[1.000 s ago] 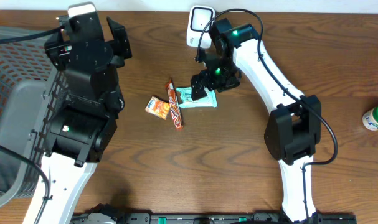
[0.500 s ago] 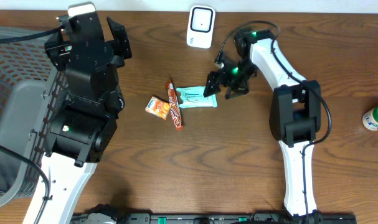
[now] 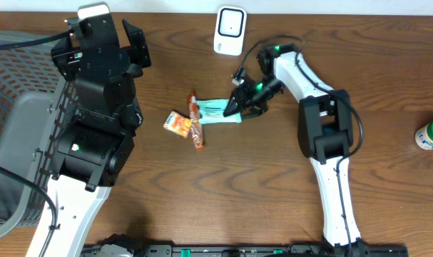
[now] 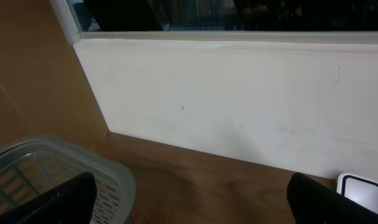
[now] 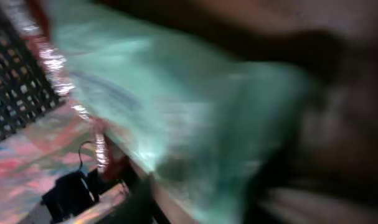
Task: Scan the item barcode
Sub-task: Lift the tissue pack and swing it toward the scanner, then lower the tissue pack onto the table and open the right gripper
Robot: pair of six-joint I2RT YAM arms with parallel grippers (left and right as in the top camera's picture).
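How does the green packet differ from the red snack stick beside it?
The green packet is wide and mint; the red stick is narrow and red-orange. The packet lies across the overhead view; the stick runs up and down it. The right gripper is at the packet's end; none is at the stick. Both lie on the table.

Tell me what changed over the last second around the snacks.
The right gripper swung right, then returned onto the right end of the teal packet, nudging it, the red bar and the orange pouch slightly left. Whether it grips is unclear. Left gripper, scanner, basket unchanged.
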